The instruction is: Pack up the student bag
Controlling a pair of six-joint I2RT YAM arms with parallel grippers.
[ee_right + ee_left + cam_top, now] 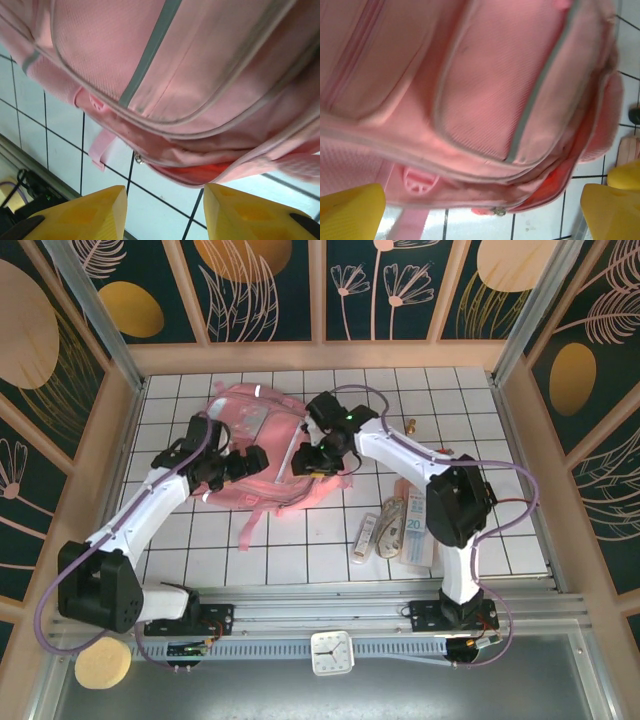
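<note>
White tiled table (500, 440) holds the backpack (255, 420) toward ten o'clock, left gripper (480, 200) and right gripper (165, 200) both spread empty above it; pinching opposite zip edges (165, 161) should part it cleanly.

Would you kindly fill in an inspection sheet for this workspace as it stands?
Surface: white tiled table, flat.
Job's things: large soft pink fabric backpack lying mid-table, an orange-red gap at its edge.
Clutter: pale flat stationery packets right of the backpack; white square clock on the front rail.
Pincers: left pincer and right pincer both open, over the backpack, holding nothing.
Cables: purple cables looped along both arms.
Surroundings: dark floral wall panels in wooden frames.
</note>
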